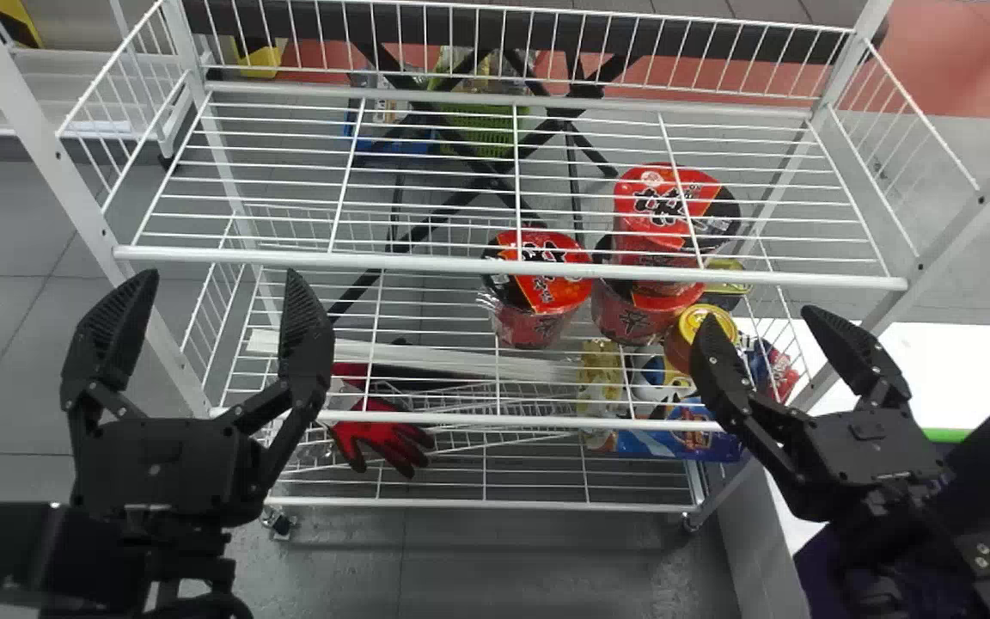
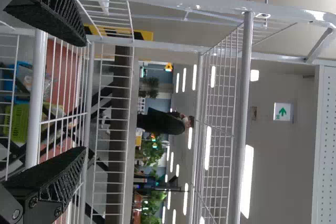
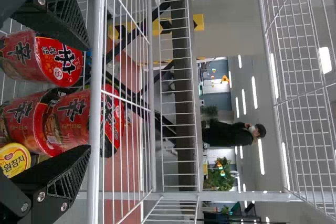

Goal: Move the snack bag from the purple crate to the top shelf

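Note:
My left gripper (image 1: 220, 279) is held open in front of the rack's left part, nothing between its fingers. Over at the right front, my right gripper (image 1: 760, 318) also stands open and empty. Each wrist view shows its own spread fingers: the left gripper (image 2: 84, 97) and the right gripper (image 3: 89, 98). A dark purple crate (image 1: 821, 563) is at the lower right, partly covered by the right arm. The wrist views look up at the rack's high wire shelf (image 2: 244, 103), the same high shelf (image 3: 294, 77) appearing above the right gripper.
A lower wire shelf (image 1: 426, 260) crosses the rack. Below it sit red noodle cups (image 1: 538, 279), a yellow-lidded can (image 1: 708, 322) and a blue package (image 1: 675, 443). Red gloves (image 1: 383, 434) lie left of them. A white tabletop (image 1: 968, 370) stands right of the rack; upright posts (image 1: 74, 198) flank the shelves.

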You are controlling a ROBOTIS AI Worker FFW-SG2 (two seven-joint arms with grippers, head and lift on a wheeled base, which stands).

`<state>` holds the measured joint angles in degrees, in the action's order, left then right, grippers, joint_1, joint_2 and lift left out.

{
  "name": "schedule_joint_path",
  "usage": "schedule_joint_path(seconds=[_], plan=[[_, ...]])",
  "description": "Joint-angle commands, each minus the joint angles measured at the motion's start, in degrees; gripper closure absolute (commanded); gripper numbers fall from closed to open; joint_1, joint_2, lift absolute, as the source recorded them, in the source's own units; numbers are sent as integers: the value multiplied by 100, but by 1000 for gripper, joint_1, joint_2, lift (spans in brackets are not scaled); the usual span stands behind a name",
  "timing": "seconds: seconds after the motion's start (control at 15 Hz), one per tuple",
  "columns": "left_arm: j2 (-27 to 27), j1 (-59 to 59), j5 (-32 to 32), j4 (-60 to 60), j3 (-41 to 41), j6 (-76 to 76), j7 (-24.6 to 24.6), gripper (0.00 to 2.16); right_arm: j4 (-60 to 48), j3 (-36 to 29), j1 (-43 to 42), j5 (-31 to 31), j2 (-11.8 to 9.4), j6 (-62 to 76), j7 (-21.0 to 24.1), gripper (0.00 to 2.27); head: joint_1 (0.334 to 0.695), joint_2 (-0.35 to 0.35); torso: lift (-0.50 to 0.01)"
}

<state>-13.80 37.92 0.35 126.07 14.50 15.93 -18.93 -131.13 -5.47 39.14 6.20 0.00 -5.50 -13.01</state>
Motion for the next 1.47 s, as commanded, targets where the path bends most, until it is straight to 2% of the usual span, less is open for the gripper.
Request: schedule_joint_path(seconds=[0.0,0.2,0.4,0.47,0.73,0.8,0.87,0.93,1.0,1.07,1.13,1.2,1.27,1.4], plan=[[-17,-4,0,-39,0,63,-49,107,17,-6,-46,4,5,-9,0,167,695,-75,-458],[-17,-13,0,-48,-35,63,-49,107,0,-77,-82,-31,5,-325,-185,164,695,-69,-457],[-26,-22,18,-118,-35,63,-58,107,-642,-226,-169,-286,5,-1784,-35,164,695,-68,-456],[-17,-39,18,-179,-35,81,-49,107,-870,-393,-99,-242,5,-1855,-35,167,695,-76,-456],[-44,-31,71,-250,-26,81,-58,107,-2162,-1650,-398,-137,5,-5089,-44,171,695,-136,-456],[-52,-31,71,-285,-18,81,-49,107,-2197,-2230,-706,4,5,-6038,-343,171,695,-164,-456],[-52,-48,44,-355,-18,63,-49,107,-2233,-2880,-1198,92,5,-7321,-993,167,695,-226,-456],[-52,-48,44,-408,-18,10,-49,107,-2233,-3381,-1637,83,5,-8271,-1494,167,695,-259,-456],[-52,-48,27,-461,-18,-7,-49,107,-2224,-3926,-2121,21,5,-8458,-1908,167,695,-283,-456],[-52,-48,18,-469,-18,-42,-49,107,-2118,-4216,-2411,-181,5,-8458,-2312,164,695,-305,-456],[-52,-48,-26,-461,0,-42,-49,107,-2013,-4410,-2543,-251,-26,-8458,-2532,134,695,-350,-456],[-52,-48,-44,-452,0,-60,-58,103,-1837,-4506,-2613,-295,-466,-8458,-2699,124,695,-350,-456],[-44,-48,-44,-434,0,-113,-58,103,-1670,-4559,-2657,-304,-756,-8458,-2751,124,695,-350,-456],[-44,-4,-114,-382,18,-165,-102,103,-1064,-4902,-2938,-418,-1248,-8458,-3446,120,695,-350,-456]])
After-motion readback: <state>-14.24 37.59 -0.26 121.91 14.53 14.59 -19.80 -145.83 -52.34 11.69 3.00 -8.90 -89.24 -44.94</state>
